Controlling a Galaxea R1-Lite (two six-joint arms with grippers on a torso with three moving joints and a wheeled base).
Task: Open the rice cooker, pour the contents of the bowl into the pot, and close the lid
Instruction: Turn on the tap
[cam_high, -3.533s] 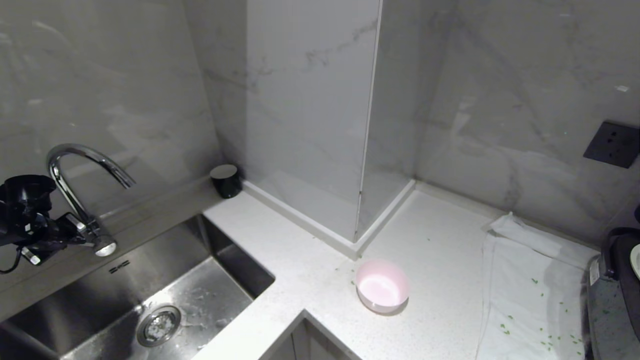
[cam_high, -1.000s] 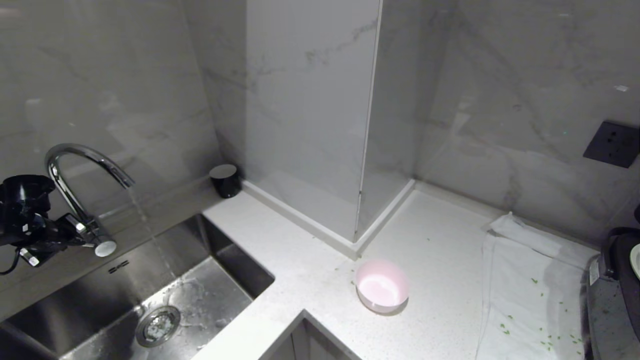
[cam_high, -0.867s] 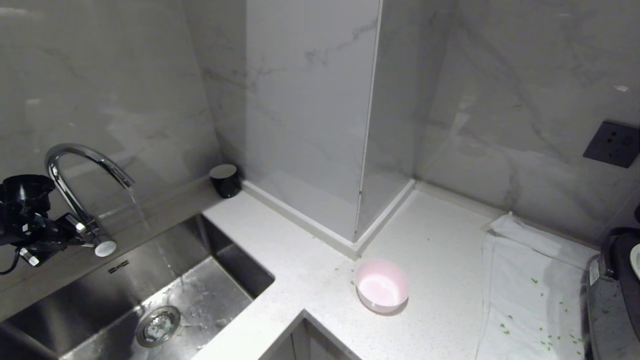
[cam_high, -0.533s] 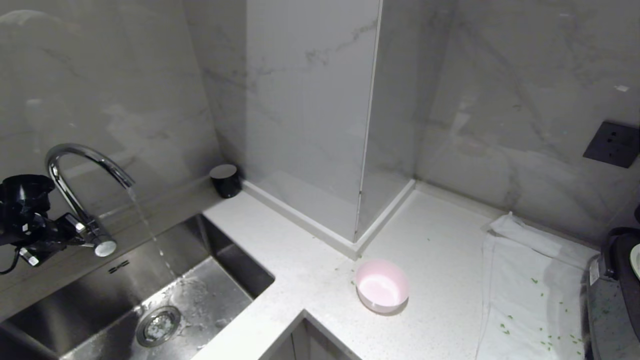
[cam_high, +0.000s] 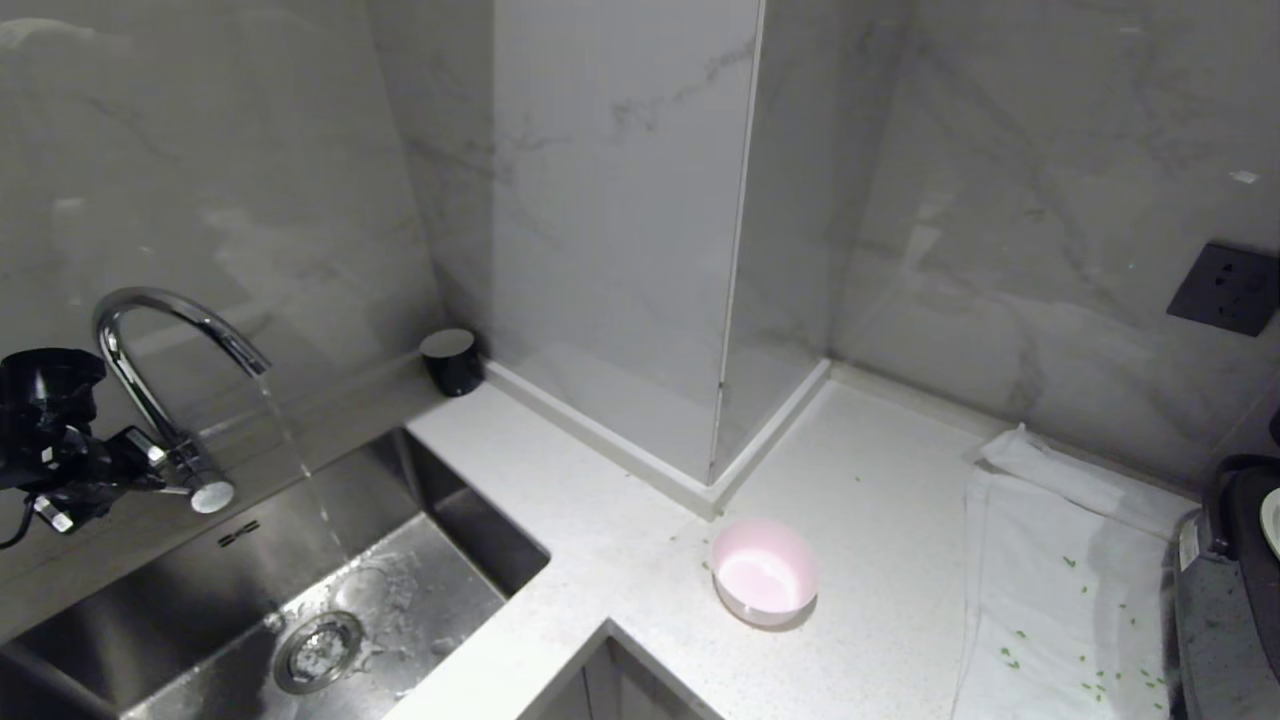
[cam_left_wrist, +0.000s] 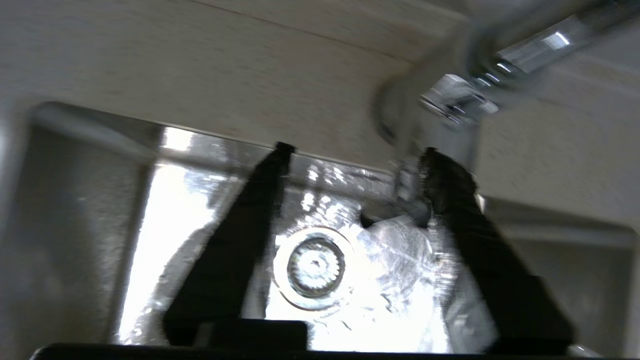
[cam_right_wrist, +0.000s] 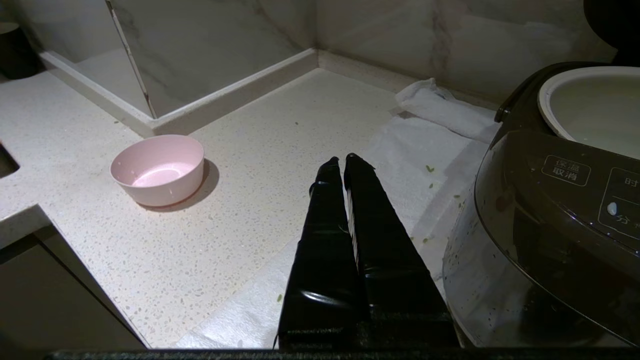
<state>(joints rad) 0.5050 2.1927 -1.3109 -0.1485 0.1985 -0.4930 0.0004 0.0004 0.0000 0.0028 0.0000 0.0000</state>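
The pink bowl (cam_high: 764, 571) (cam_right_wrist: 158, 169) stands upright on the white counter, and its inside looks bare. The rice cooker (cam_high: 1235, 560) (cam_right_wrist: 550, 215) is at the counter's right edge with its pale pot (cam_right_wrist: 590, 105) uncovered. Only a dark edge of the raised lid (cam_right_wrist: 612, 20) shows. Small green bits (cam_high: 1085, 640) lie scattered on the white cloth beside the cooker. My left gripper (cam_high: 150, 465) (cam_left_wrist: 357, 150) is at the faucet's handle over the sink, open with nothing between its fingers. The right gripper (cam_right_wrist: 341, 159) hangs shut and empty above the cloth, between bowl and cooker.
Water runs from the curved chrome faucet (cam_high: 150, 330) (cam_left_wrist: 465, 95) into the steel sink (cam_high: 450, 520), near its drain (cam_left_wrist: 315, 265). A small black cup (cam_high: 450, 360) stands at the wall. A wall corner juts out behind the bowl. A dark socket (cam_high: 1225, 288) is on the right wall.
Water has started to flow from the faucet and keeps running into the sink. The left arm has stayed at the faucet handle; the bowl has not moved.
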